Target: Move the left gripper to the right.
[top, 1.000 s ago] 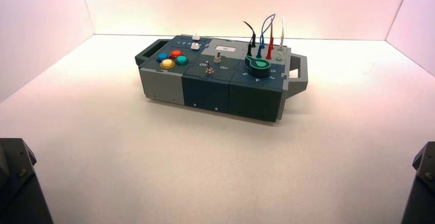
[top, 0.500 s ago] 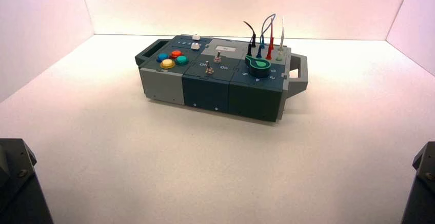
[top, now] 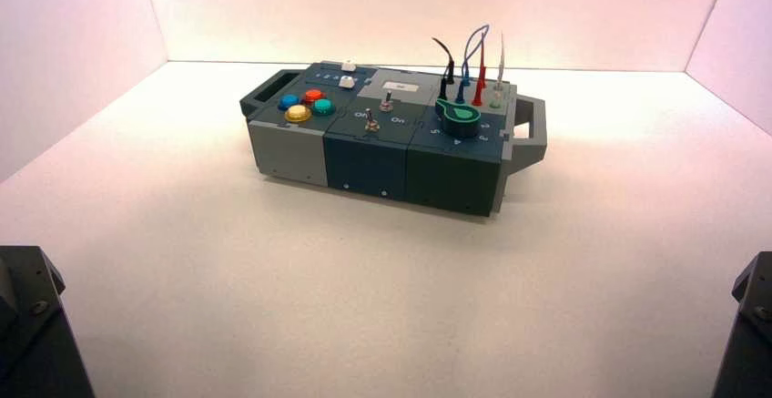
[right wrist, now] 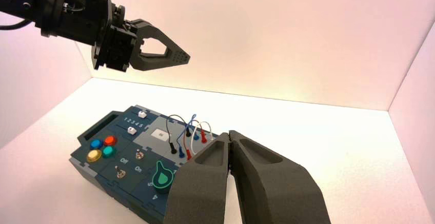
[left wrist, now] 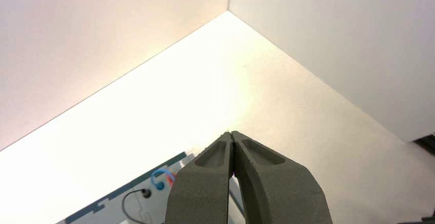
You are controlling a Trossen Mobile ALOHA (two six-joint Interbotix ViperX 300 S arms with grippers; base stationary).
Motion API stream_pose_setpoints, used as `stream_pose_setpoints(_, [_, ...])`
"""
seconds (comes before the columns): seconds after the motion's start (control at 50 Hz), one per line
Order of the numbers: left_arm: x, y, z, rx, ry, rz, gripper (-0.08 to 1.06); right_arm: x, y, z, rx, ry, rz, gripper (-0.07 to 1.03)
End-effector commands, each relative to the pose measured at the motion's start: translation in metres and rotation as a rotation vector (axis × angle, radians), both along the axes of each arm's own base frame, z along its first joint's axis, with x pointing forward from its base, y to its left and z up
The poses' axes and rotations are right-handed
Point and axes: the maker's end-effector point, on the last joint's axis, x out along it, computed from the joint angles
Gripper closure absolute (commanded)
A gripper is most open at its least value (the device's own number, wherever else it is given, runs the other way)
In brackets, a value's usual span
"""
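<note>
The left gripper (left wrist: pixel 232 138) is seen closed, fingertips pressed together with nothing held between them, its wrist camera looking down over a far corner of the white enclosure. In the right wrist view the same left gripper (right wrist: pixel 177 57) is shown raised high in the air, above and beyond the box's left end, well apart from everything on it. In the high view only a black faceted block of the left arm (top: pixel 32 311) is caught at the lower left corner, so the fingers themselves are not visible there.

The right gripper (right wrist: pixel 232 137) is parked low and near, also closed on nothing, with the box (top: pixel 382 157) lying ahead of it. The box is sitting untouched: coloured buttons (top: pixel 305 107) at its left end, toggle switches (top: pixel 378 114) in the middle, a green knob (top: pixel 458 116) and upright wire plugs (top: pixel 473 79) toward the right.

The rightward shift is judged not yet to be finished; plenty of open air is left across the box. What could spoil it: if height is lost during the sweep, the standing wires could be snagged, since they rise well above the deck. A plug could be pulled loose, or the box dragged out of place. A long sweep could also bring the two arms toward each other, though they are well apart for now. Level travel at this height is what the move seems to call for.
</note>
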Motion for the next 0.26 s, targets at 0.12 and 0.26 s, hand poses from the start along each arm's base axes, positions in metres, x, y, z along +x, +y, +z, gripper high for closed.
stream_pose_setpoints(0.12, [-0.0042,0.0016,0.0170,-0.028,-0.024,-0.003,1.01,0.0025,0.0004,0.0050,0.005,-0.004,-0.001,0.99])
stream_pose_setpoints(0.26, [-0.0038,0.0011,0.0161,-0.025,-0.025,-0.005,1.01,0.0025,0.0004,0.0050,0.005,-0.004,-0.001,0.99])
